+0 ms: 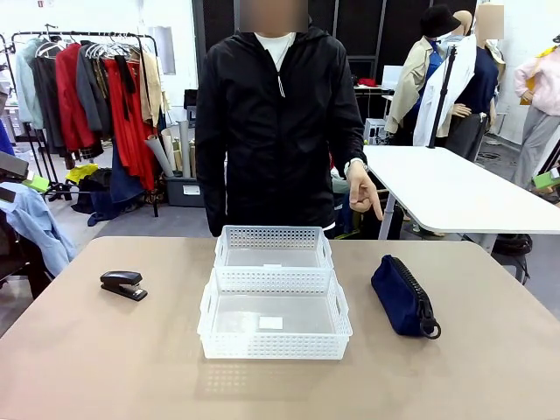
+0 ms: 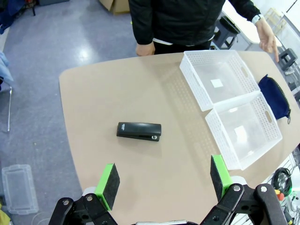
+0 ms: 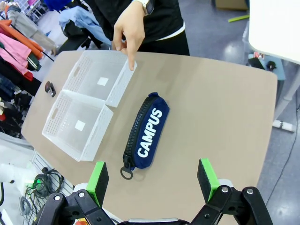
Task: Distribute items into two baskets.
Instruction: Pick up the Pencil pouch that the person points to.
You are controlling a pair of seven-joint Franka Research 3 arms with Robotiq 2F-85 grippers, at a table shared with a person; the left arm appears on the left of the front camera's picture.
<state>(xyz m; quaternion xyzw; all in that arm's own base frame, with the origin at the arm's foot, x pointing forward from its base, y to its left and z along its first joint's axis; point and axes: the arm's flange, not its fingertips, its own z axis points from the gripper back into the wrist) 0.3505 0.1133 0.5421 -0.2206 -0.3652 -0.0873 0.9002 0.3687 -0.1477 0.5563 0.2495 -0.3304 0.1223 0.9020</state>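
Wide beige table (image 1: 87,359), matte and rounded at the corners. Dead centre, 2 white baskets sit end to end with their rims touching: the near basket (image 1: 274,346) on the robot's side, the far basket (image 1: 274,281) towards the person (image 1: 278,122). Both show bare floors through the perforated walls.

Out on the robot's left lies the black stapler (image 1: 123,283), flat on the tabletop and well apart from the baskets. On the right, the navy pouch (image 1: 401,296) lies lengthwise beside them, its ring pull (image 1: 430,331) at the near end. From the right wrist camera you can read CAMPUS in white along it.

The left gripper (image 2: 163,165) hangs high over the stapler side, jaws spread wide, nothing between the green pads. The right gripper (image 3: 152,164) does the same above the pouch, wide apart and holding nothing.

The person's hand (image 3: 129,33) points 1 finger down by the far basket's corner.

Around it: grey polished floor (image 2: 37,93), a clothes rack (image 1: 87,87) of red and grey garments back left, a white table (image 1: 455,188) back right, and a clear storage box (image 2: 18,187) on the floor.
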